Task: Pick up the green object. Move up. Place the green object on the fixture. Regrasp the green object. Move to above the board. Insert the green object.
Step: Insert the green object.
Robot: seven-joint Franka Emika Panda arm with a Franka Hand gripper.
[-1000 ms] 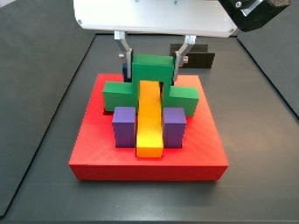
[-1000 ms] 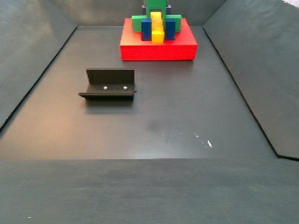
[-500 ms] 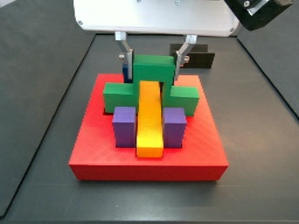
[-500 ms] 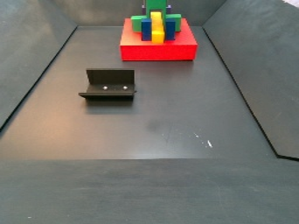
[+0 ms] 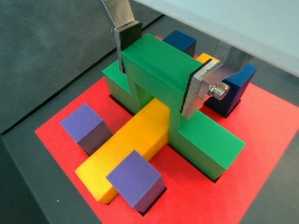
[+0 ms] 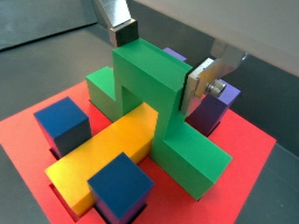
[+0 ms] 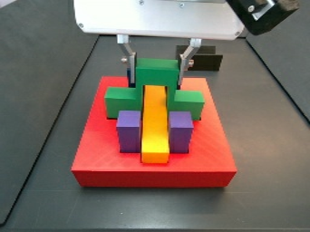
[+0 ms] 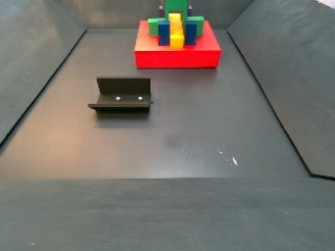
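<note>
The green object (image 7: 155,74) stands on the red board (image 7: 151,168), straddling the middle of the long yellow bar (image 7: 155,122). Both wrist views show its legs down on either side of the bar (image 5: 128,144). My gripper (image 7: 155,67) hangs straight above the board, its two fingers against the opposite sides of the green object's raised top (image 5: 156,68), shut on it. In a wrist view one dark pad (image 6: 124,35) sits at the top's far edge and the silver finger (image 6: 197,86) presses its near side. The fixture (image 8: 120,95) stands alone on the dark floor, well away from the board.
Two purple posts (image 7: 127,130) (image 7: 180,130) flank the yellow bar's near half, and blue posts (image 5: 177,41) stand by the green object. The board (image 8: 177,57) lies at the far end of the dark floor, with raised walls along the sides.
</note>
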